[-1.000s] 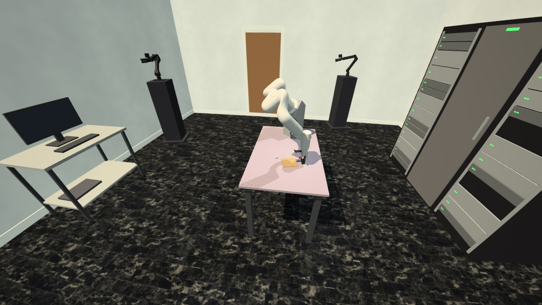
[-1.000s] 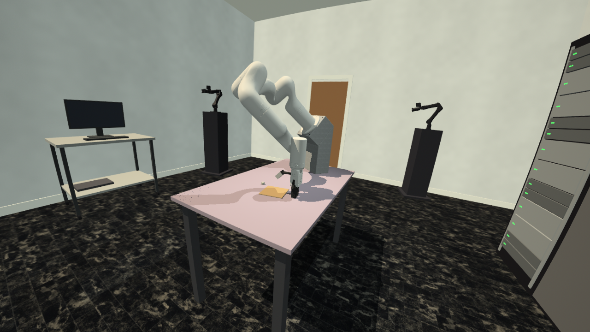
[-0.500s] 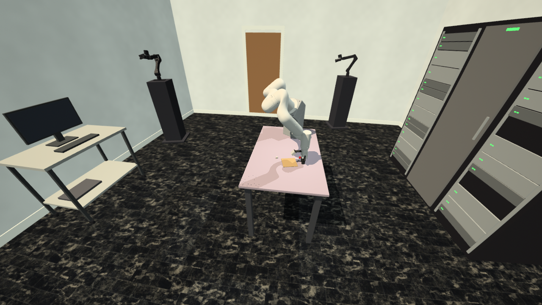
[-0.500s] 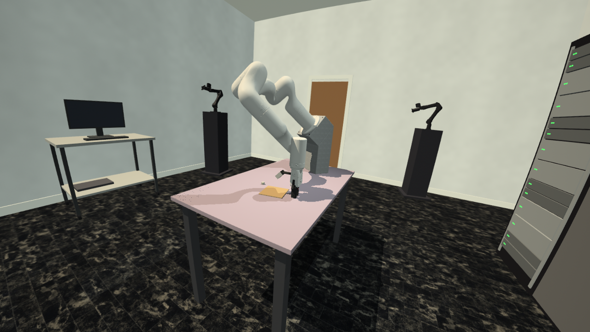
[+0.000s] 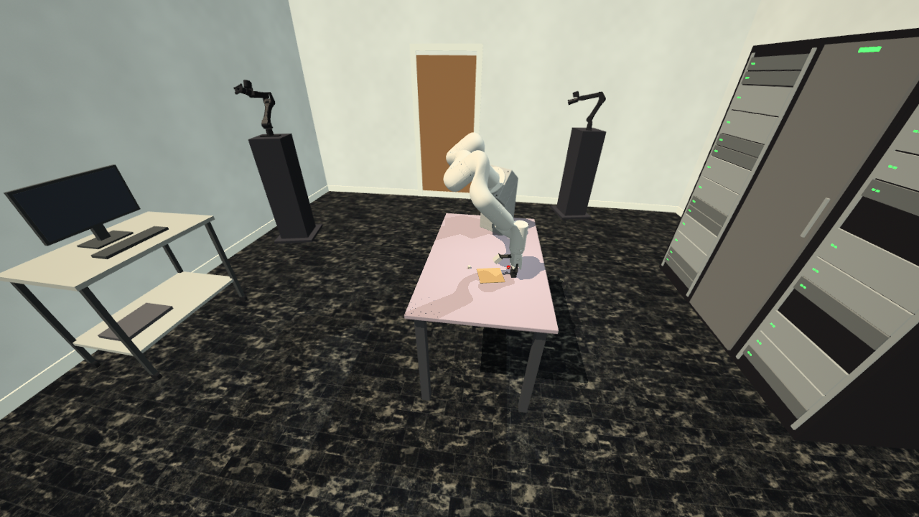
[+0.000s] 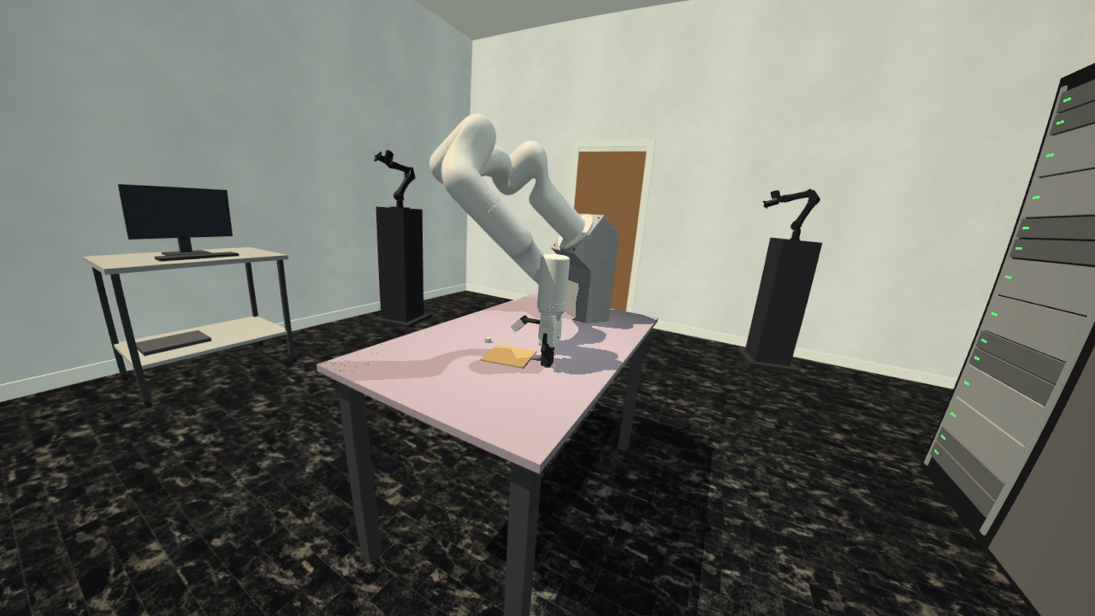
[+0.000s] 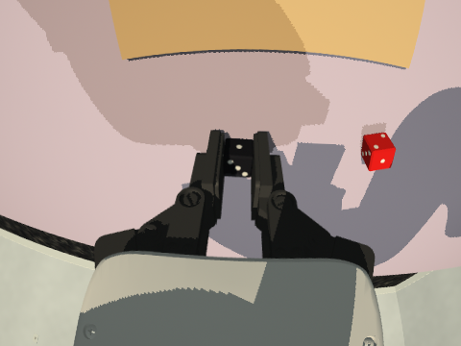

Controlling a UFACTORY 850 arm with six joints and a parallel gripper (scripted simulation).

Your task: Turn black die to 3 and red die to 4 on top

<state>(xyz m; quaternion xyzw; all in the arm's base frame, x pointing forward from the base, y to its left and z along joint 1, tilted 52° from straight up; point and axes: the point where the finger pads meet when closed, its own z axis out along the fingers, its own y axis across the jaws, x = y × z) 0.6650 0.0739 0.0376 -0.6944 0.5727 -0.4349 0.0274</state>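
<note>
My gripper points down beside the mat and is shut on the black die, one finger on each side. In the wrist view that die shows one pip on its mat-side face and three on the face nearer my gripper's base. Whether it touches the table is hard to tell. The red die lies off the mat, right of my fingers in the wrist view, showing two pips, one pip and a narrow pipped side. The orange mat lies flat. The white die stands beyond it, its pips unreadable.
The pink table bears the mat and the robot's base. The wrist camera sticks out from the arm low above the table. Arm shadows cross the table and part of the mat.
</note>
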